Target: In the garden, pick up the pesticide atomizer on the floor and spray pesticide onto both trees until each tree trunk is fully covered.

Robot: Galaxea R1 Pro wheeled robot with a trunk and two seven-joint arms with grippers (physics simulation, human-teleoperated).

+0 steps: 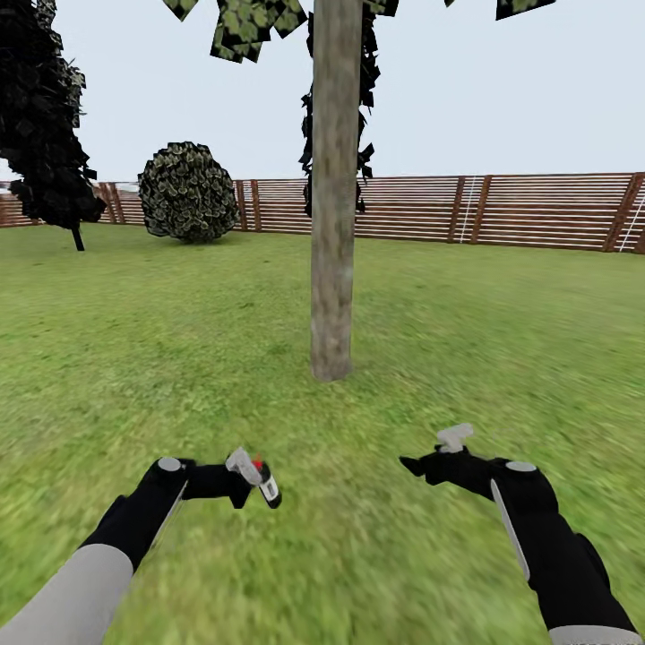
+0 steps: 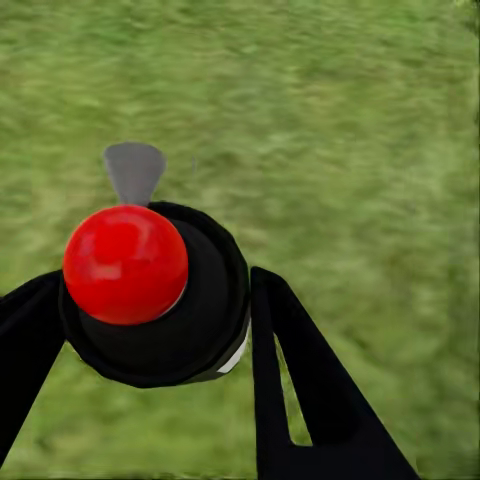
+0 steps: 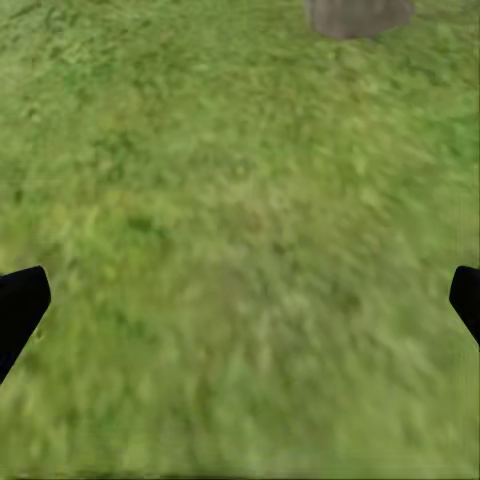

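Head view puts the pesticide atomizer (image 1: 262,481) in the left gripper (image 1: 249,484), low and left of centre above the grass — a small black body with a red knob and a pale nozzle, tilted toward the middle of the scene. From the left wrist view, the atomizer (image 2: 160,300) sits between the two black fingers (image 2: 300,380), its round red top facing the camera and a grey nozzle tip poking out beyond it; the fingers are clamped against its sides.

Ahead of both arms, near the middle of the lawn, stands the tree trunk (image 1: 334,188), a thick grey-brown column mottled with pale patches, rising out of the top of the picture among blocky green leaves. It is well apart from the atomizer, with bare floor (image 1: 358,555) between them.

The right gripper (image 1: 414,466) hangs at the lower right, its fingers spread wide with nothing between them — in the right wrist view only the black fingertips (image 3: 18,305) show at the picture's two sides, over grass, with the foot of the trunk (image 3: 358,15) at the far edge.

Behind the tree runs a brown slatted fence (image 1: 537,210); a round bush (image 1: 186,191) sits before it at the left, and a near-black cypress (image 1: 45,116) stands farther left.
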